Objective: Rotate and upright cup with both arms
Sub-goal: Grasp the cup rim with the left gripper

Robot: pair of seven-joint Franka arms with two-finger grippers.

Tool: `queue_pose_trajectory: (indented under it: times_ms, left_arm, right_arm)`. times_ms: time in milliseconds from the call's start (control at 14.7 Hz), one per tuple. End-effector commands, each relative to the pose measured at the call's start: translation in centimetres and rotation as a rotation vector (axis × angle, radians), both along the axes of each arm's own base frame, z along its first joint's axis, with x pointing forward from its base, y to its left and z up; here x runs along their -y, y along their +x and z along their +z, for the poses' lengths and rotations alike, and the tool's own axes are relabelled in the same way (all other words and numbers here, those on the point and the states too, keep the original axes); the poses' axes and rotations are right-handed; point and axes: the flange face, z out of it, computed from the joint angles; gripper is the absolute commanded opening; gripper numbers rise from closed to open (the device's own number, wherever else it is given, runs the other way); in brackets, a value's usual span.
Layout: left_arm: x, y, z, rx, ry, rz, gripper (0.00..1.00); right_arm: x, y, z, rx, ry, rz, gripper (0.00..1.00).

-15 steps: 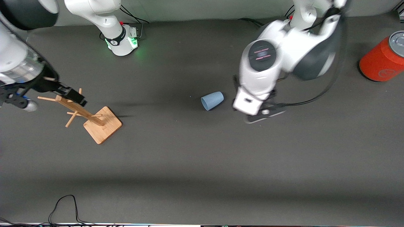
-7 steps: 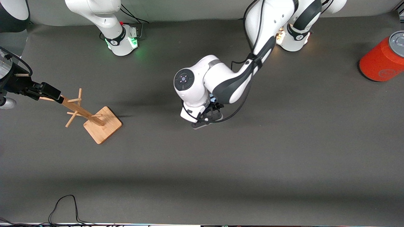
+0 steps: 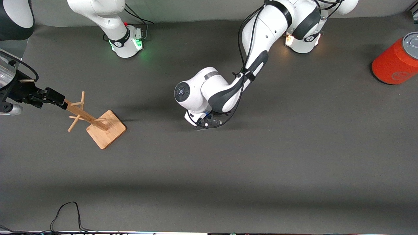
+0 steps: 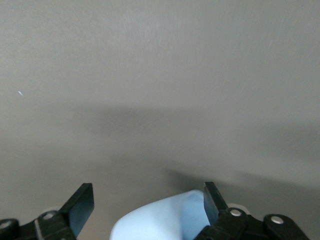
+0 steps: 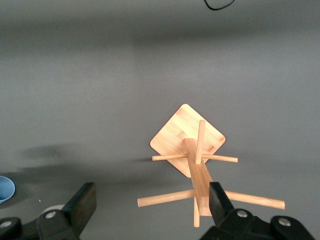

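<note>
even overhead light, soft shadows on the table [image 3: 294,156], all sharp

- Probably a robotics lab: two white arms bolted to a counter [image 3: 294,169] covered in dark grey matting.
- Lit bases, loose cables [image 3: 67,213] trailing along the counter's edge.

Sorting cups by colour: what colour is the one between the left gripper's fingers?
Pale blue; the cup shows best in the left wrist view.

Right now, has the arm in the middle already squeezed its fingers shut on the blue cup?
No: the left wrist view shows the left gripper fingers spread apart, with the cup lying between them.
</note>
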Motion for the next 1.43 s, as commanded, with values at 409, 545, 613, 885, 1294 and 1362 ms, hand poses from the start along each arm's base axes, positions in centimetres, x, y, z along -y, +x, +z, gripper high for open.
queue_pose_trajectory:
  times_ms: [409, 545, 613, 885, 1294, 1362]
  left_arm:
    - [1.6, -3.8, -3.2, -0.116, 0.093, -0.193, 0.93]
    - [1.5, -3.8, -3.5, -0.132, 0.097, -0.220, 0.79]
    - [1.6, -4.0, -3.5, -0.129, 0.100, -0.225, 0.64]
    - [1.2, -3.4, -2.8, -0.138, 0.110, -0.268, 0.00]
    - [-0.1, -1.4, 1.2, -0.103, 0.122, -0.276, 0.00]
    - [-0.6, -0.4, 3.2, -0.078, 0.113, -0.260, 0.00]
  right_arm:
    - [0.4, -0.9, 1.0, 0.004, 0.003, 0.062, 1.00]
    - [0.4, -1.1, 1.9, 0.021, 0.002, 0.071, 1.00]
    - [1.0, -1.1, 1.9, 0.021, 0.003, 0.068, 1.00]
    - [0.9, -1.1, 2.4, 0.033, 0.012, 0.067, 1.00]
    - [3.3, -1.4, 2.9, 0.037, 0.000, 0.076, 1.00]
    - [3.5, -1.4, 2.9, 0.037, 0.000, 0.073, 1.00]
